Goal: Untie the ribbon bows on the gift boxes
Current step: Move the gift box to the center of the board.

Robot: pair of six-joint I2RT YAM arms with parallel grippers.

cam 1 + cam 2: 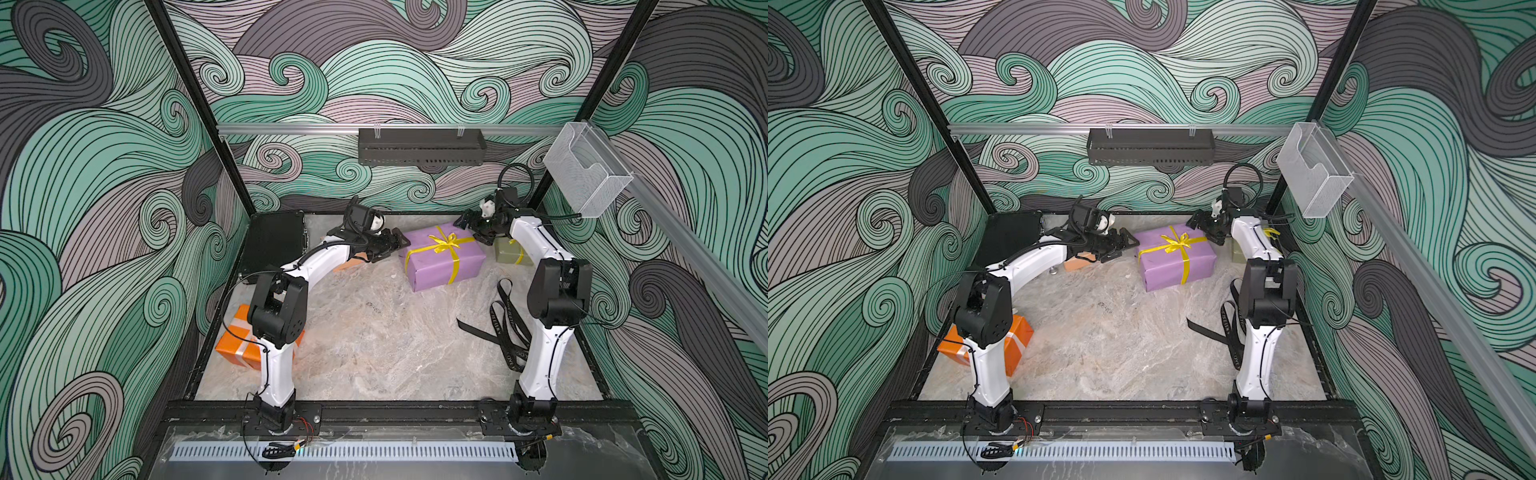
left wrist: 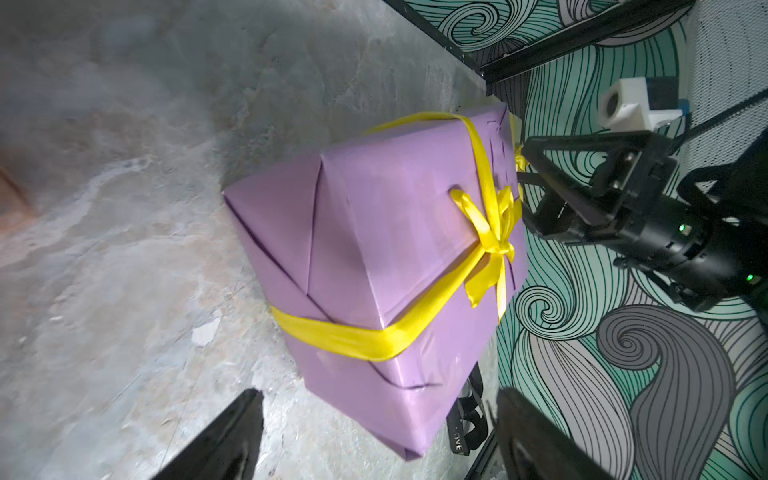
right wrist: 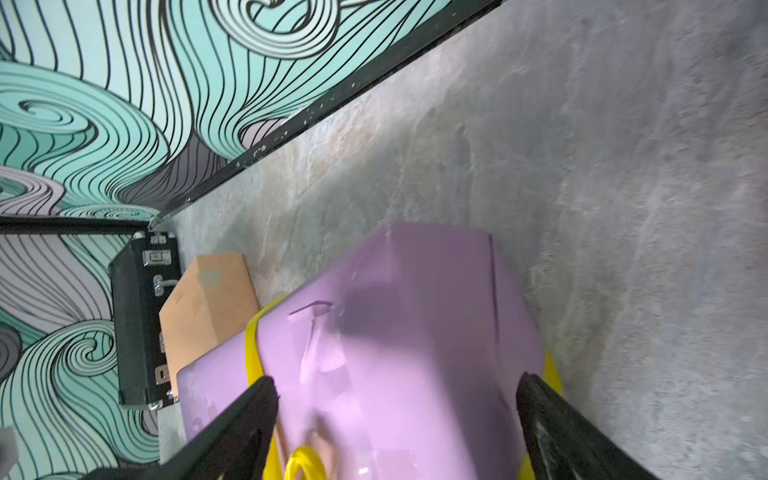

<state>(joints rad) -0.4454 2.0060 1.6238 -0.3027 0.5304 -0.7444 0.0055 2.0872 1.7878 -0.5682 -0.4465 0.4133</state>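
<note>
Yellow bow [image 1: 445, 243] on the purple box [image 1: 444, 266], far centre of the table, remains tied. Left gripper [image 1: 395, 247] and right gripper [image 1: 468, 232] flank it, both jaws wide, holding nothing. Black ribbon [image 1: 505, 320] lies loose; tan box [image 1: 1075, 264] is bare. Orange box [image 1: 232, 349] and olive box [image 1: 507, 255] still ribboned.

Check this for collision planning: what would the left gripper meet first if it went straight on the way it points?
Probably the purple gift box, at its near end; the open left gripper points at it, height unclear.
</note>
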